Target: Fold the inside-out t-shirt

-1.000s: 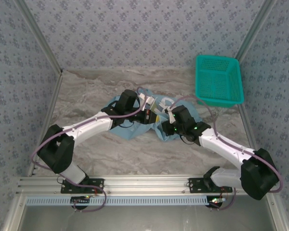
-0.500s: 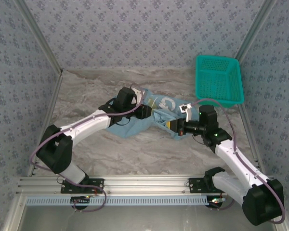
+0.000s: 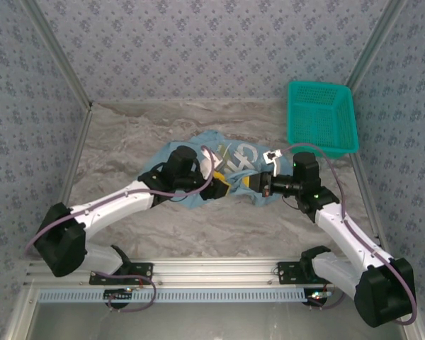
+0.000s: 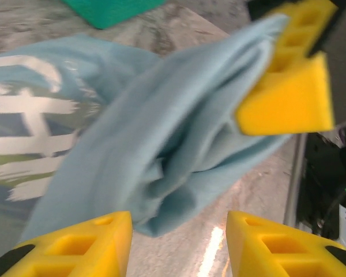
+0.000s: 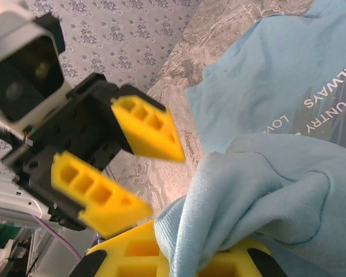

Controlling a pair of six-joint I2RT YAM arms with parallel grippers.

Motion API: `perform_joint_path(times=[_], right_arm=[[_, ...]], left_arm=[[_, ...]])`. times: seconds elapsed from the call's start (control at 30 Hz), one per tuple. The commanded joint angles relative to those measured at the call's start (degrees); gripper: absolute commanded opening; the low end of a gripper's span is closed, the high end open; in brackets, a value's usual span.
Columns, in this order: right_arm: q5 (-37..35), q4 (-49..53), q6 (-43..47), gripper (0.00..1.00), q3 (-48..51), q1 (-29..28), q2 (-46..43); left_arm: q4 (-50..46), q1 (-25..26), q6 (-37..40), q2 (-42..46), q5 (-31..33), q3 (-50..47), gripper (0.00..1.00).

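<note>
Yellow, hollow-celled fingers of the right gripper (image 5: 181,257) are clamped on a thick bunched fold of the soft light-blue cloth t-shirt (image 3: 230,154), which lies crumpled at the picture's centre on the marbled bench (image 3: 127,134). The left gripper (image 4: 179,231) is half open and closing just beside that fold, with nothing pinched. If the limp cloth is pulled unevenly, the bunch could be tightened or dropped.

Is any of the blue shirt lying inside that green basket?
No, the t-shirt lies crumpled on the marble table, apart from the basket standing near the right wall.
</note>
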State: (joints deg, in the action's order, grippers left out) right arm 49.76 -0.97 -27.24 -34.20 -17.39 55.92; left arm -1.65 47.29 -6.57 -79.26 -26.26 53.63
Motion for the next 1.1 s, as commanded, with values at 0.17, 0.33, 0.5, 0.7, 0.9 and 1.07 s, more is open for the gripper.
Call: perform_joint_path(times=[0.17, 0.33, 0.5, 0.7, 0.9, 1.07], right_arm=[[0.4, 2.1, 0.7, 0.00, -1.5, 1.0, -1.2], [0.2, 2.2, 0.8, 0.00, -1.3, 1.2, -1.8], [0.1, 2.3, 0.8, 0.00, -1.3, 1.4, -2.0], [-0.4, 2.5, 1.0, 0.00, -1.2, 1.6, -2.0], [-4.8, 6.3, 2.4, 0.00, -2.3, 1.6, -1.7], [-14.3, 11.3, 3.7, 0.01, -4.8, 1.3, -1.8]], left_arm=[[-1.3, 1.3, 6.8, -5.3, -0.8, 5.8, 0.44], [-2.3, 1.3, 7.4, -8.2, -2.1, 8.1, 0.38], [-2.6, 1.2, 7.6, -10.0, -3.5, 9.2, 0.24], [-2.1, 0.7, 7.1, -10.1, -4.2, 9.2, 0.09], [-1.4, 0.6, 5.6, -7.1, -7.9, 8.5, 0.00], [-5.4, 0.7, 4.7, -4.8, -8.1, 9.4, 0.00]])
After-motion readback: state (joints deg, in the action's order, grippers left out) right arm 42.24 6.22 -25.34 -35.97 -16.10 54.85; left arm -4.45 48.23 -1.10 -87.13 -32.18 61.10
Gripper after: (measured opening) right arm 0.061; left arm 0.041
